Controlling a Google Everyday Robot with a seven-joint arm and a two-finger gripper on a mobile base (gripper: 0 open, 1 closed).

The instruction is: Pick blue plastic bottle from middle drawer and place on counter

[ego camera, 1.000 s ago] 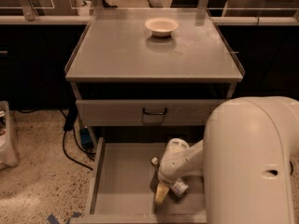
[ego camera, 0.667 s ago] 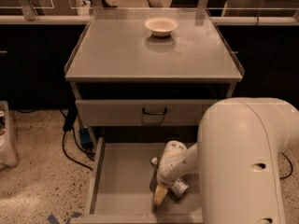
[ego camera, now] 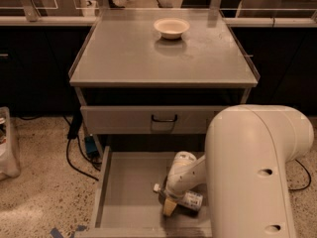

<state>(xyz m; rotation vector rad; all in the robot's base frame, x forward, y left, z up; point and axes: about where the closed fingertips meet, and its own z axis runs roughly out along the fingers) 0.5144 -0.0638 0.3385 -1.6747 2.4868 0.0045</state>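
The blue plastic bottle lies on its side on the floor of the open middle drawer, right of centre, with its white cap pointing left. My gripper reaches down into the drawer and sits right over the bottle's neck end, touching or nearly touching it. My large white arm link fills the lower right and hides the drawer's right side. The grey counter is the cabinet's top, above and behind.
A shallow cream bowl stands at the back middle of the counter. A shut grey drawer front with a black handle is just above the open drawer. Cables and a white bag lie on the floor at left.
The large arm link has shifted a little to the left. The gripper stays low over the bottle in nearly the same spot. The bottle has turned a little.
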